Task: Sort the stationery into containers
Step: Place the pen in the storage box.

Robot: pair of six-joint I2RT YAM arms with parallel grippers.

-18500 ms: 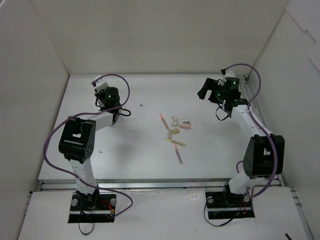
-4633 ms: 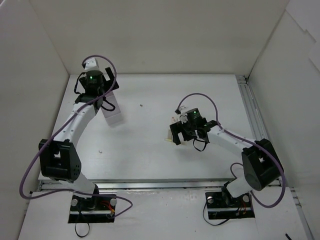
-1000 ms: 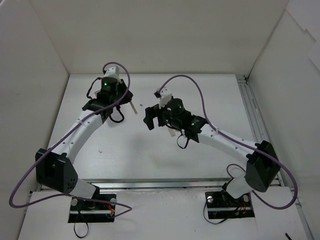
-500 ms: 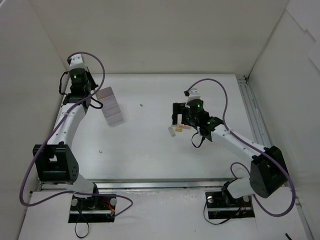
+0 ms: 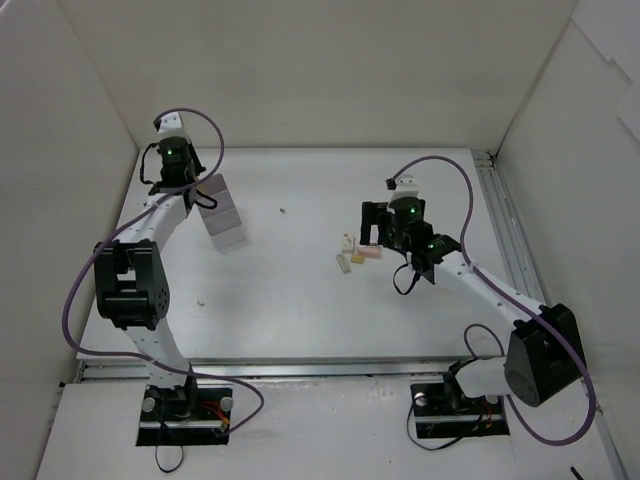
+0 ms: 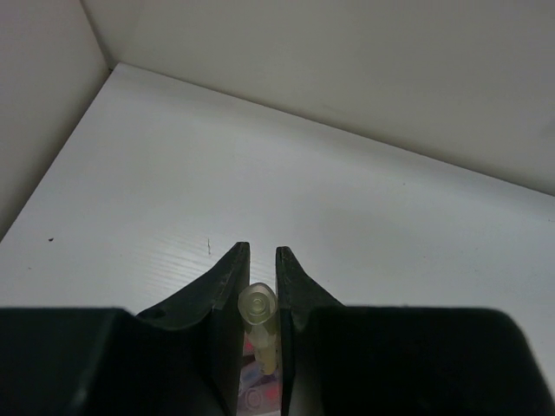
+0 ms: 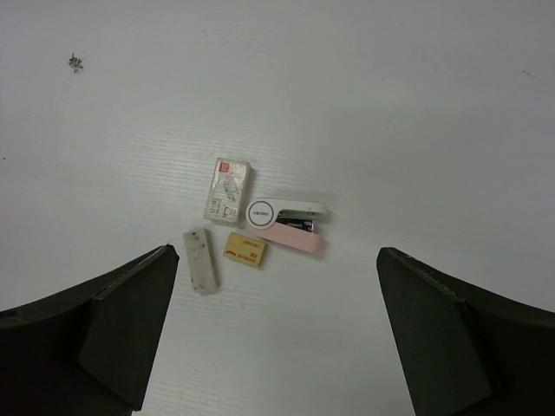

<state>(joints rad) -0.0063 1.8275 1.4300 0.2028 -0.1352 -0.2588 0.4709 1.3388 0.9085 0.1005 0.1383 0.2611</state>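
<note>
1. a pale yellow stick (image 6: 259,312) is pinched upright between the fingers of the left hand (image 6: 260,260), which is closed tight on it. something pink shows lower down, beyond the grip, too hidden to name.
2. the white organizer (image 5: 226,215) sits on the table (image 5: 300,320) towards the far left. the left hand hangs just at its 11 o'clock, so i judge the stick is not yet dropped in.
3. whether the organizer's compartments hold anything cannot be told from above.
4. four small pieces lie loose in a tight cluster, well apart from the organizer at its 3 to 4 o'clock: a labelled white block (image 7: 228,191), a pink and white block (image 7: 286,224), a small yellow block (image 7: 246,249) and a speckled beige block (image 7: 199,260).
5. the right hand (image 5: 376,228) hovers over that cluster with its fingers spread as wide as they go, holding nothing.
6. no other sticks show on the table. my judgement: the sticks are nearly dealt with, and all four blocks are left to sort.
</note>
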